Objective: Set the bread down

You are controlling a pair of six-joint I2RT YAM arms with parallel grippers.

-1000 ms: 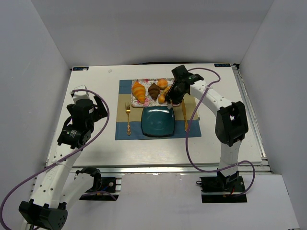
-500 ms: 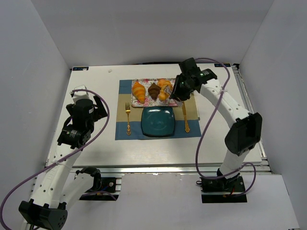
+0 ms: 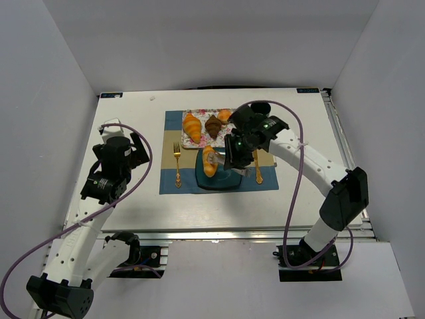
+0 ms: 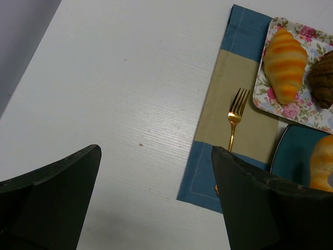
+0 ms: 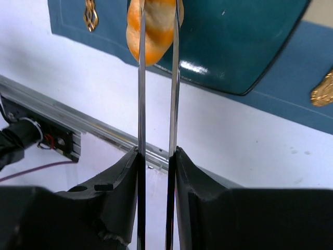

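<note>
One golden-orange croissant [image 3: 210,161] is pinched between thin metal tongs [image 5: 141,94] over the left part of the teal plate [image 3: 222,181]. It also shows in the right wrist view [image 5: 153,31]. My right gripper [image 3: 234,151] is shut on the tongs [image 3: 240,171]. I cannot tell whether the croissant touches the plate. The second golden croissant [image 3: 192,127] lies on the floral tray [image 3: 199,113], and shows in the left wrist view [image 4: 285,57]. My left gripper [image 3: 129,145] is open and empty over bare table, left of the placemat.
A dark chocolate croissant [image 3: 213,125] and a small orange bun [image 3: 225,115] lie on the tray. A gold fork [image 3: 177,163] lies left of the plate and a gold knife [image 3: 257,166] right of it, on the blue and tan placemat [image 3: 172,183].
My right arm has swung from the tray's right end towards me, carrying a golden croissant in the tongs to over the teal plate. The left arm has not moved.
</note>
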